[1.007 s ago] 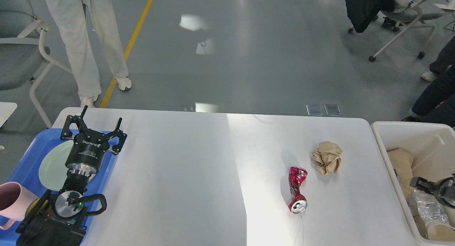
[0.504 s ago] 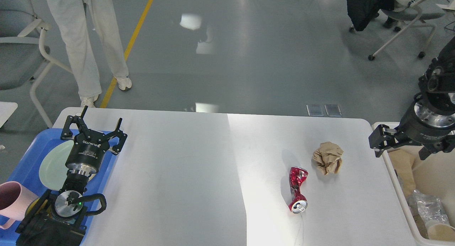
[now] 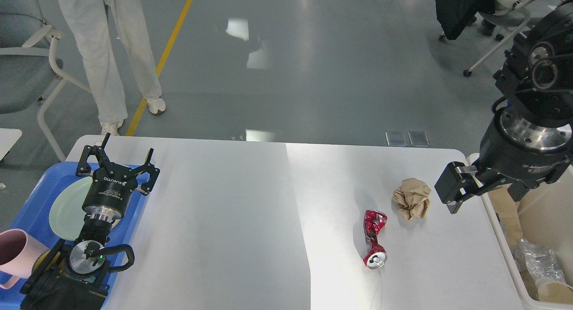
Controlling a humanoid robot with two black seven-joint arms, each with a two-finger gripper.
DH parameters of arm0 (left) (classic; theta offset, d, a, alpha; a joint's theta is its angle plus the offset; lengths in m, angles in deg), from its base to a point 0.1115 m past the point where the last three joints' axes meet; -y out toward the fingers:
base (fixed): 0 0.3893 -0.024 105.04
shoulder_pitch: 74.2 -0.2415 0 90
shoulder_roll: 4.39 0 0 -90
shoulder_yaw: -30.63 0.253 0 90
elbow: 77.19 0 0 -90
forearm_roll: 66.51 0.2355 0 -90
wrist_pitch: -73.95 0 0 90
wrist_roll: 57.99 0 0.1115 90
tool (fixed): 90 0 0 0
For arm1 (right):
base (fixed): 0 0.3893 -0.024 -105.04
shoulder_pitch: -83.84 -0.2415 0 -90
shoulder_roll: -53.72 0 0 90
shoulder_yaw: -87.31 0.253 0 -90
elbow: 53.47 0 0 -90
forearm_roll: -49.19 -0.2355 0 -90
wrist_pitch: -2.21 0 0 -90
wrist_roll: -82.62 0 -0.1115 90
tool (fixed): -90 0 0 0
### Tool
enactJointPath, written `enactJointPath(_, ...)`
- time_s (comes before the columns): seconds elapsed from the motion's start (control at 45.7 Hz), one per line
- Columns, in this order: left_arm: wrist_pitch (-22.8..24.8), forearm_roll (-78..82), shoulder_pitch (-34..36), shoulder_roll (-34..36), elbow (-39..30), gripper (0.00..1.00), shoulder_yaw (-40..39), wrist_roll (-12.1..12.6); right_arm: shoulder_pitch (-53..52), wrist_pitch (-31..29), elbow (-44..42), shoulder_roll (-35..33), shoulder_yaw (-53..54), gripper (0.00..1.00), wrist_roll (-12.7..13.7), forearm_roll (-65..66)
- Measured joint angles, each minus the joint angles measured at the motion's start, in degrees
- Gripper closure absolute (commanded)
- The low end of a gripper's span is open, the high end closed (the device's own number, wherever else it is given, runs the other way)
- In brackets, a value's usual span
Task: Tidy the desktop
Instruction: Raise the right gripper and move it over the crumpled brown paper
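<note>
The white desktop fills the lower part of the head view. A crushed red can and a crumpled brown paper ball lie on its right half. My right gripper hangs open and empty, fingers down, just right of the paper ball and above the table's right edge. My left gripper is open and empty at the far left, over the blue tray.
The tray holds a pale green plate and a pink mug. A white bin with paper and plastic waste stands off the right edge. A person and chairs stand on the floor beyond.
My right arm has risen out of the white bin and moved left to beside the paper ball. The left arm, can and paper ball have not moved.
</note>
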Motion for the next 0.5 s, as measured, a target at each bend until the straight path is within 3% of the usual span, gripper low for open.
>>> enactJointPath(0.241,0.05,0.01,0.00,0.00,0.00,0.03,0.00,0.00,1.93,9.56,0.04,-0.52,-0.83,0.00,-0.02,-0.26)
enactJointPath(0.504,0.08,0.05,0.00,-0.01,0.00,0.03,0.00,0.01,4.89,11.93,-1.62,-0.72,-0.85,0.00,-0.02,-0.46)
